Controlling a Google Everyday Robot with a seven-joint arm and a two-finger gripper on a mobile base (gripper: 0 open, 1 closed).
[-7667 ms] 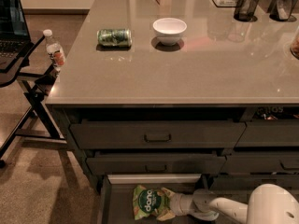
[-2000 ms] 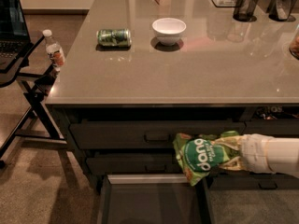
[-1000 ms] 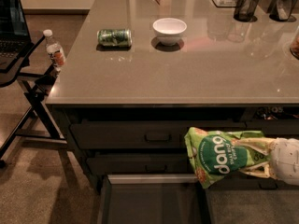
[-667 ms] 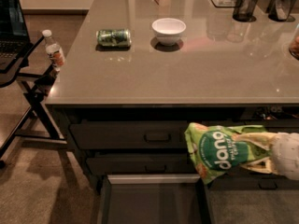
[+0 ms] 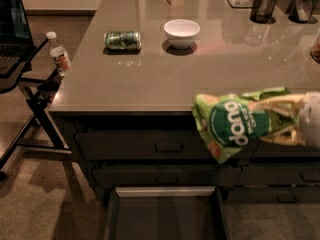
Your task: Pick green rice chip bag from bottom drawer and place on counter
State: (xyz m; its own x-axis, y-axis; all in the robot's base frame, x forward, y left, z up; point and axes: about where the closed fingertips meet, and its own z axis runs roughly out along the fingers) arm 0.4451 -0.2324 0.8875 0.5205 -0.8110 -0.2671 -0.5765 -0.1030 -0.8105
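Observation:
The green rice chip bag (image 5: 231, 122) hangs in the air at the counter's front edge, its dark green circle with white lettering facing me. My gripper (image 5: 280, 119) comes in from the right and is shut on the bag's right part, pale fingers (image 5: 274, 104) wrapped over it. The bag overlaps the front rim of the grey-beige counter (image 5: 150, 79) and the drawer fronts below. The bottom drawer (image 5: 165, 216) stands pulled open beneath, its dark interior bare.
A green can (image 5: 122, 40) lies on its side on the counter beside a white bowl (image 5: 181, 32). Dark cups (image 5: 263, 6) stand at the back right. A water bottle (image 5: 58, 54) stands on a black folding stand (image 5: 30, 84) at the left, with a laptop (image 5: 12, 29).
The bag was lifted out of the bottom drawer and has risen from drawer-front height to the counter's front edge, held by the gripper. The drawer stays open.

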